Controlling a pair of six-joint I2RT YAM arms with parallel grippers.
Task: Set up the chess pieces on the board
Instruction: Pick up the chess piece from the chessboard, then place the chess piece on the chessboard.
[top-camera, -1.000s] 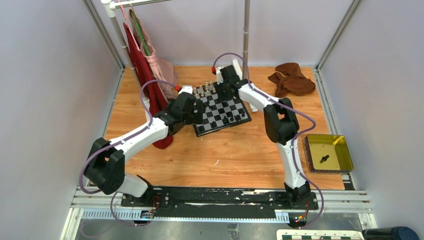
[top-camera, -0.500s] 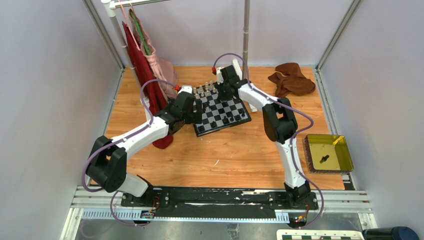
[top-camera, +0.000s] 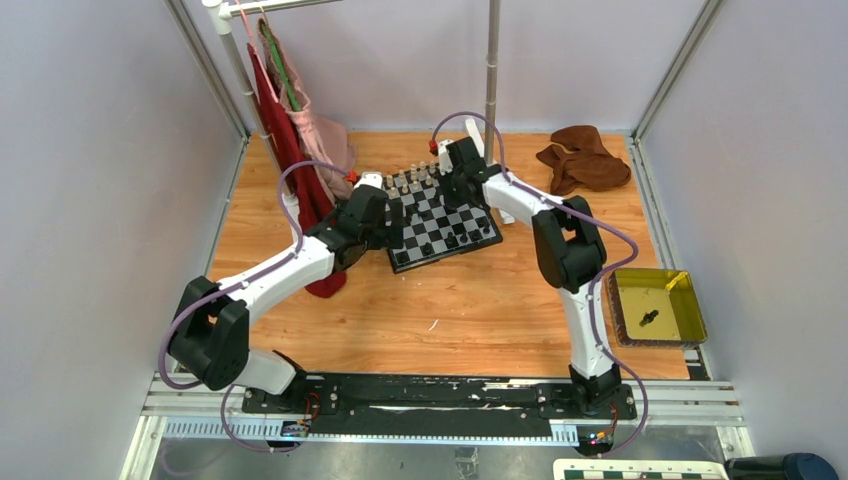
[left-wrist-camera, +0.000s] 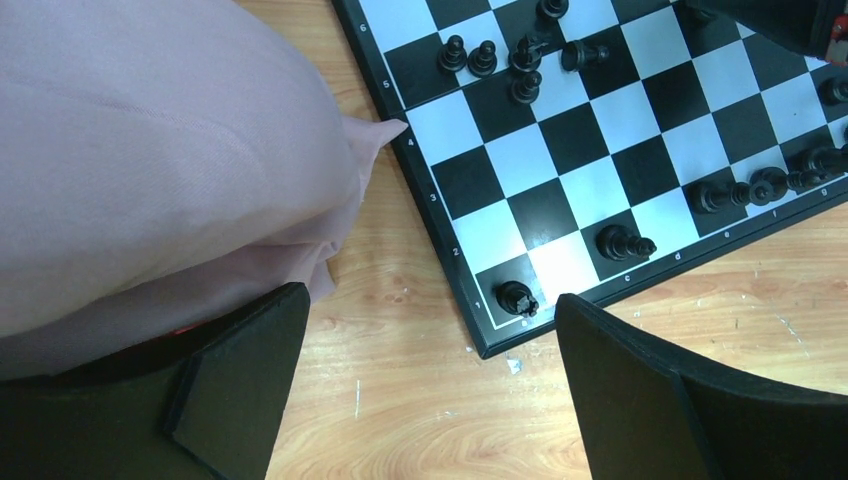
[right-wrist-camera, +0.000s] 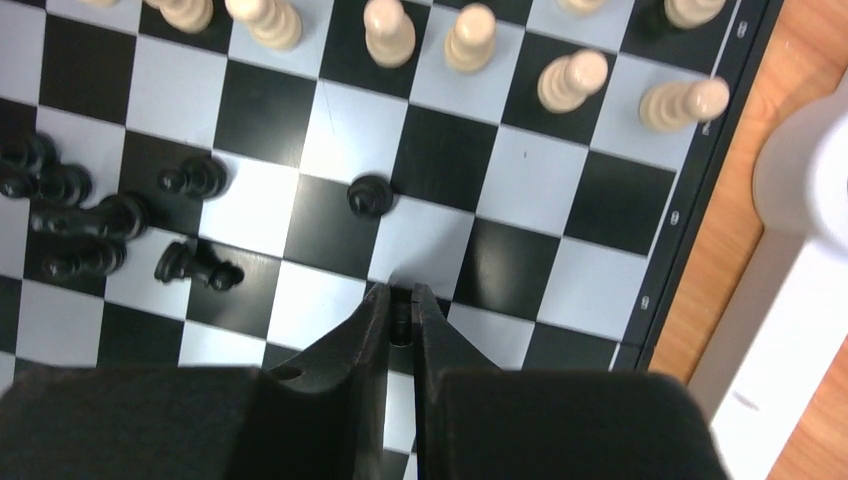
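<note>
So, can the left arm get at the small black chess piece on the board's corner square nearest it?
Probably yes: the left end effector hangs open facing that small black chess piece, nothing between them; the pink cloth sits off to one side.

The board (left-wrist-camera: 560, 150) showed a smooth, faintly glossy printed surface over a table (top-camera: 480, 310) of varnished wood grain. On the board, the cream chess pieces (right-wrist-camera: 388, 30) gleamed like moulded plastic, and the black chess pieces (right-wrist-camera: 370, 196) were equally shiny. A soft, matt pink cloth (left-wrist-camera: 150, 150) touched the board's edge, with a duller red cloth (top-camera: 285, 160) beside it. Right of the board lay a crumpled, suede-like brown cloth (top-camera: 583, 158) and a translucent yellow plastic tray (top-camera: 680, 322). The left gripper (left-wrist-camera: 430, 300) and the right gripper (right-wrist-camera: 402, 300), the latter pinching a black piece, had matt black plastic fingers. A bare metal pole (top-camera: 491, 70) rose behind the board.
</note>
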